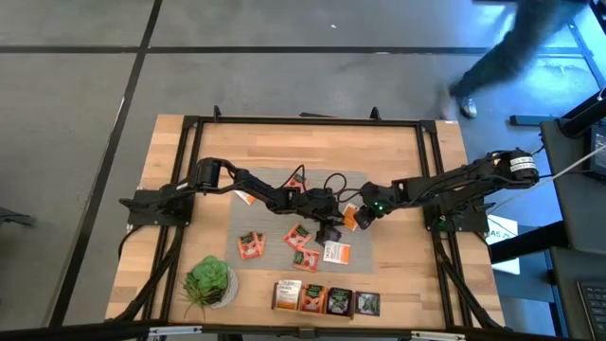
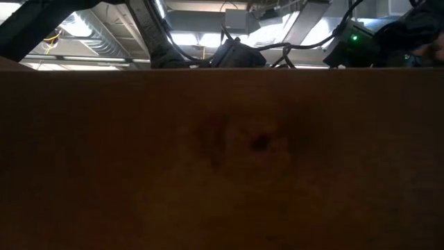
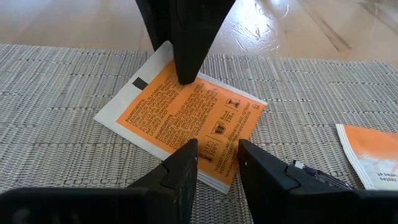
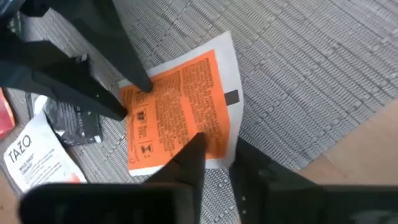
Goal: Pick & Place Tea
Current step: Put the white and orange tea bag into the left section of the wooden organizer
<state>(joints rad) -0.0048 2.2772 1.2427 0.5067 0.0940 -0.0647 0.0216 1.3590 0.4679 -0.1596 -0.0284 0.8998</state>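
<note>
Right up against the left wrist cam are my left gripper's [image 3: 217, 163] two fingers, a narrow gap between them, straddling the near edge of an orange-and-white tea sachet [image 3: 186, 121] that's lying tilted on the grey woven mat [image 3: 56, 137]. From the far side of that same sachet the right gripper [image 4: 214, 158] comes in, and its wrist cam shows its fingers almost together at the sachet's edge. I honestly can't tell whether either pair is really pinching the paper or just resting around it.

From overhead, both grippers meet near the right edge of the mat, left gripper [image 1: 322, 210] just beside the right one [image 1: 352, 217]. More sachets [image 1: 251, 244] lie scattered on the mat on the side nearer the potted plant [image 1: 208, 281], and a row of tea boxes [image 1: 327, 300] sits on the wood just off the mat's edge, beside the plant.

My read: we're at the pick step, both arms working one sachet. Next I'd want one clean pinch on the edge, the other gripper backing off, then a lift towards the boxes. A flat paper packet can slip easily.
</note>
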